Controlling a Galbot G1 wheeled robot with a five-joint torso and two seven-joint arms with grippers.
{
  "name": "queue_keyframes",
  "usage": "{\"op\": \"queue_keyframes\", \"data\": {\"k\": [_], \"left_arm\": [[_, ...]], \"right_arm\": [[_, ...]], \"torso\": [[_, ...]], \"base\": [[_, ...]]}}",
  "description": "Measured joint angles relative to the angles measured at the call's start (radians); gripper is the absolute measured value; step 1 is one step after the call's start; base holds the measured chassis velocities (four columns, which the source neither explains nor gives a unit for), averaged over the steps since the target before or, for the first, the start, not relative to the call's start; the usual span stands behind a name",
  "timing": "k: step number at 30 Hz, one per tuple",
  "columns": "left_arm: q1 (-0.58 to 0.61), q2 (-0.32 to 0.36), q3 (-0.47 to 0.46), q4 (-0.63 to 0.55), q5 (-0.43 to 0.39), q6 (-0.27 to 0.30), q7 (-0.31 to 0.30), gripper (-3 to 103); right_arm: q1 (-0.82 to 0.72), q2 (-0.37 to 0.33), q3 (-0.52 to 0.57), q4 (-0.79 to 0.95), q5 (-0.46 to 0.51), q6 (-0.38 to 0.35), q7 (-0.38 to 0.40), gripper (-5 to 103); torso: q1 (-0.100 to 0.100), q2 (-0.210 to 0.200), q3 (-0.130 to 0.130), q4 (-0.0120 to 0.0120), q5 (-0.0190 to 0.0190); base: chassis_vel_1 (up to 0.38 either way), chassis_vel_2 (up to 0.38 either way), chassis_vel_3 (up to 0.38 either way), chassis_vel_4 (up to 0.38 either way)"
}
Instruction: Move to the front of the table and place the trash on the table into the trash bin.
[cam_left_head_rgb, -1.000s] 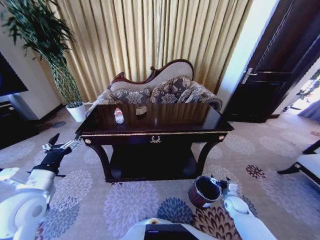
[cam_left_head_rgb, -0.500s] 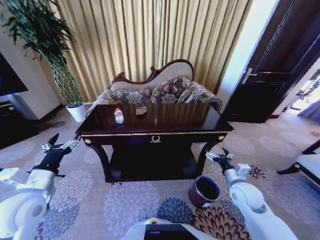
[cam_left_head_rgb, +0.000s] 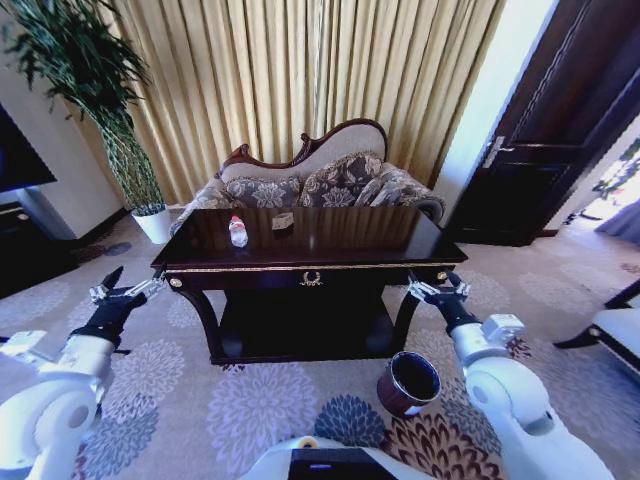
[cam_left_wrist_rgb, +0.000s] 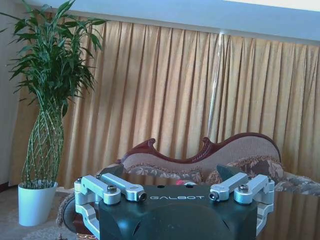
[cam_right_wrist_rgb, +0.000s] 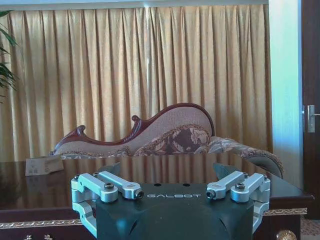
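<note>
The right gripper has risen since a second ago: then it hung low beside the trash bin, half a second ago it was level with the table's leg, and now it sits just off the near right corner of the table, at the height of the gold trim. Its fingers stand apart with nothing between them. The left gripper has barely shifted; it hovers off the table's near left corner, its fingers spread wide and empty. The table, the bin and the rest of the scene have not moved.

The table is large, dark and glossy, with curved legs, gold trim, a gold emblem on its front and a lower shelf. Its top mirrors the curtain. On the far left part of the top stands a clear plastic bottle with a red cap and red-white label, upright. Just right of it, slightly farther back, lies a small brownish carton. The round dark brown bin with a black inside stands on the patterned carpet near the table's right leg, below the right gripper.
</note>
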Motion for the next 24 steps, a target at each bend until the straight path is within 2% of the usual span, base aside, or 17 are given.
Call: {"op": "queue_keyframes", "data": {"k": [10,24], "left_arm": [[0.004,0.0,-0.002,-0.006,0.0,0.001,0.0,100],[0.01,-0.007,-0.007,-0.016,0.001,0.001,-0.001,100]], "right_arm": [[0.0,-0.006,-0.006,0.007,0.012,0.002,-0.005,100],[-0.014,-0.008,-0.006,0.029,0.012,0.006,-0.004,100]], "torso": [[0.0,0.0,0.0,0.0001,0.0],[0.0,0.0,0.0,0.0,0.0001]], "base": [[0.0,0.0,0.0,0.0],[-0.083,0.083,0.077,-0.073]]}}
